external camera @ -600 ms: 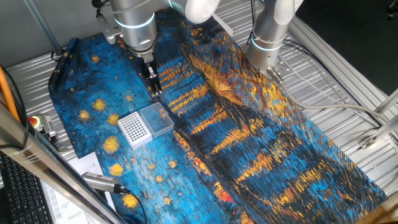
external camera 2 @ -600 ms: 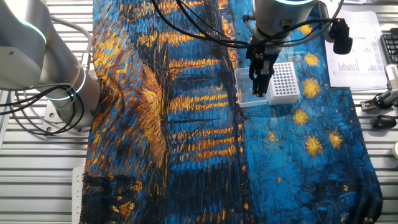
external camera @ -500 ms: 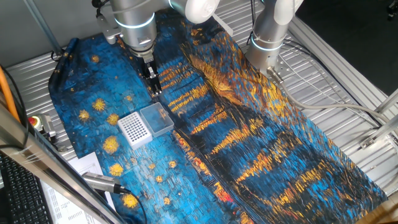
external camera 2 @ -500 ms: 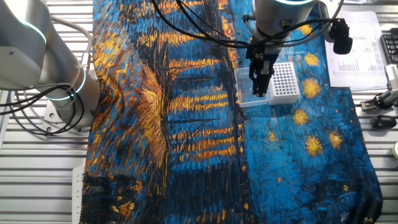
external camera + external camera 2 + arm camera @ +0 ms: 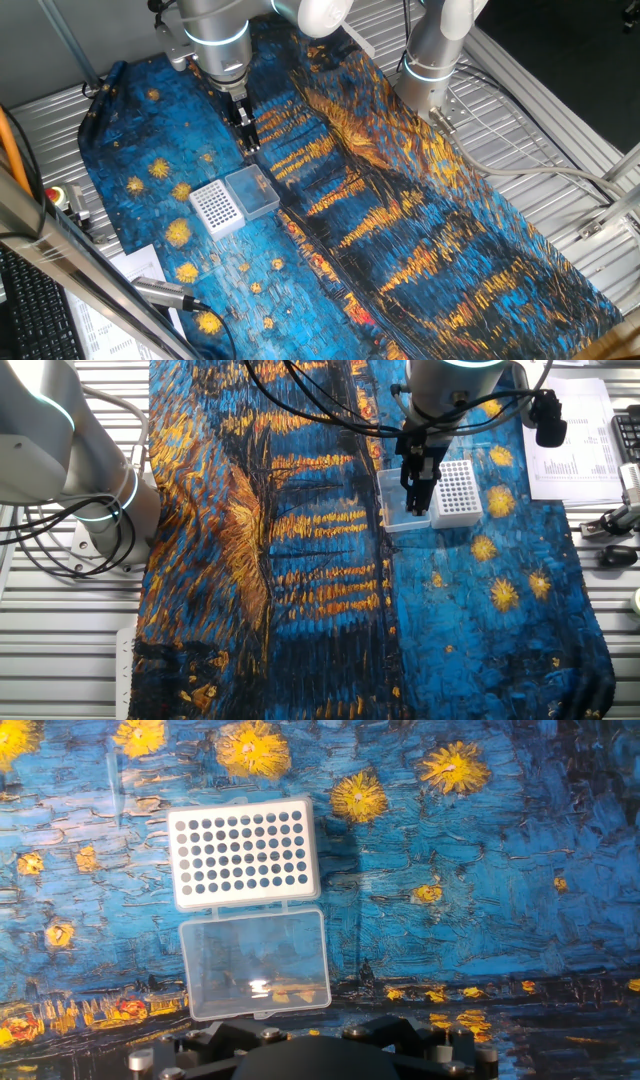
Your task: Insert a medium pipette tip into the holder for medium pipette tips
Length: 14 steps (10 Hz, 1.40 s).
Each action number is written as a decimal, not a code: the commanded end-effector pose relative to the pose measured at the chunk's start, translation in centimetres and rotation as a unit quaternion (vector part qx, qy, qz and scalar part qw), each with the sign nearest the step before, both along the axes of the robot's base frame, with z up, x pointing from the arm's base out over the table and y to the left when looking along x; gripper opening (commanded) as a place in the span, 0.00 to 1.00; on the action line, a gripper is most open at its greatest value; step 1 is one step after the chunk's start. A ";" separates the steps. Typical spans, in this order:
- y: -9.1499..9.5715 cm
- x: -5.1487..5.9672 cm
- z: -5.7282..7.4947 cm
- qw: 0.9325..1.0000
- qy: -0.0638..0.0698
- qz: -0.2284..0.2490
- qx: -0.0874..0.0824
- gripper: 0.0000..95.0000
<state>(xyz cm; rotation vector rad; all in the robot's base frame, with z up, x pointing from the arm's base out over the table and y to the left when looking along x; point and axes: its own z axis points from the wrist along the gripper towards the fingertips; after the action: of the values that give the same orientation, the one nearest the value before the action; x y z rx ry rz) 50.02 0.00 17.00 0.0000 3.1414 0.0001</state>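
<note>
One white holder for medium pipette tips (image 5: 215, 207) at nine o'clock of touching clear lid (image 5: 252, 191), on painted cloth (image 5: 400, 230). Gripper (image 5: 246, 135) raised at one o'clock of lid, how far fingers are open unclear; nothing gripped.

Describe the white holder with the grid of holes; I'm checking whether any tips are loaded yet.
The holder is a small white rectangular block, plastic by its look, whose top is a dense grid of dark round holes. All holes look empty; no tip stands in any. It lies flat on the blue painted cloth, joined by two small hinge tabs to a clear lid lying open beside it. The gripper hangs above the cloth, not touching it.
</note>
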 end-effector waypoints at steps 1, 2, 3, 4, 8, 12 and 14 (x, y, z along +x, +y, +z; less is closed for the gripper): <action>0.0 0.0 0.0 0.999 -0.011 -0.003 0.031 0.00; 0.0 0.0 0.0 0.999 -0.010 -0.003 0.030 0.00; 0.0 0.0 0.0 0.999 -0.010 -0.004 0.030 0.00; 0.0 0.0 0.0 0.999 -0.010 -0.003 0.030 0.00; 0.0 0.0 0.1 0.999 -0.010 -0.003 0.030 0.00; -0.1 0.0 0.1 1.000 -0.010 -0.003 0.030 0.00; -0.1 0.0 0.1 1.000 -0.010 -0.003 0.029 0.00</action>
<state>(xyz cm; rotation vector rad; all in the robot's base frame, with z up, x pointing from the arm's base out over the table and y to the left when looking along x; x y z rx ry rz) 50.00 -0.04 17.11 0.0095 3.1204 0.0913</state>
